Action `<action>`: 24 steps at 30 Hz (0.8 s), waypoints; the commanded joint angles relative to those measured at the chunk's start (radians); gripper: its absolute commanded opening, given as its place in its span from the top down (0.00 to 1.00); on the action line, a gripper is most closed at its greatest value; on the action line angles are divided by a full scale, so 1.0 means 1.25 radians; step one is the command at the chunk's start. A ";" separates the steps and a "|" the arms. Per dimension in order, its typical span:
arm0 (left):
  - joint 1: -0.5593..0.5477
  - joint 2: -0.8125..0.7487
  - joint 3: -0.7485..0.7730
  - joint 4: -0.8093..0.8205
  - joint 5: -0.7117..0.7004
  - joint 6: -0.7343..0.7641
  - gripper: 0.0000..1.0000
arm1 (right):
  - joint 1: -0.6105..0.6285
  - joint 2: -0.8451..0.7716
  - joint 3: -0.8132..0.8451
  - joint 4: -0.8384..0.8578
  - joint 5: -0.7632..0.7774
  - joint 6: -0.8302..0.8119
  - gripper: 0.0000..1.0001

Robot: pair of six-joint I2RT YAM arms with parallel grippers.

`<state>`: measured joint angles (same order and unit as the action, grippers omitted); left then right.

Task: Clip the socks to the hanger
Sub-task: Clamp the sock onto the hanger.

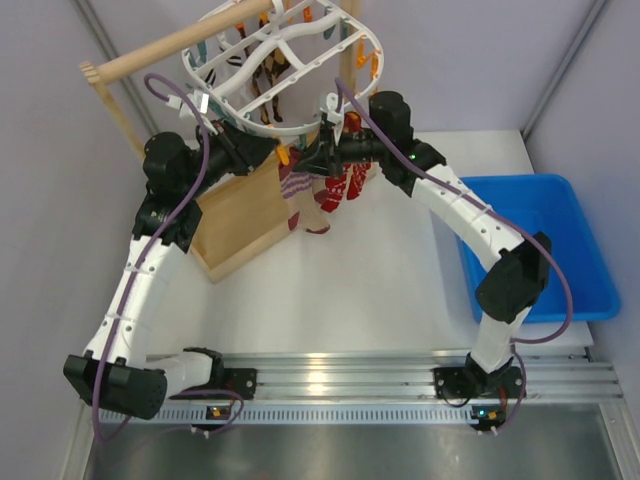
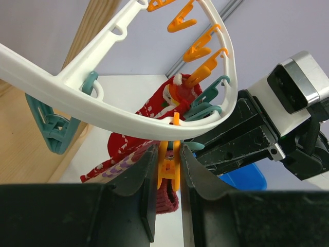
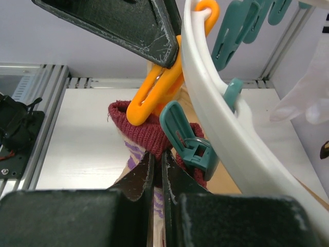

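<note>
The blue bin [image 1: 520,182] sits by my right arm. My left gripper [image 2: 168,154] squeezes an orange clip [image 2: 170,177]; my right gripper [image 3: 157,160] is clamped on a sock [image 3: 149,136] at its maroon cuff.

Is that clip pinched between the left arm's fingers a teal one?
No, the left wrist view shows the left gripper closed on an orange clip.

No readable text, label or number shows on the hanger [image 3: 208,103] or the socks [image 1: 335,190].
</note>
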<state>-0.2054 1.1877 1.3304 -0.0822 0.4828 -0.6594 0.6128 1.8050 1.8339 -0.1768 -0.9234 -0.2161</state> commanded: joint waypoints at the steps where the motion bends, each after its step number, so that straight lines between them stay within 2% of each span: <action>1: -0.001 0.009 0.000 0.018 0.038 -0.010 1.00 | 0.004 0.004 0.047 -0.024 0.040 -0.037 1.00; 24: -0.001 0.012 -0.009 0.013 0.041 0.002 1.00 | 0.009 -0.007 0.082 0.044 0.056 0.102 1.00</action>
<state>-0.2054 1.2114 1.3304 -0.0807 0.4896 -0.6621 0.6193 1.8160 1.8687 -0.2008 -0.8738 -0.1364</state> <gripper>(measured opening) 0.249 0.023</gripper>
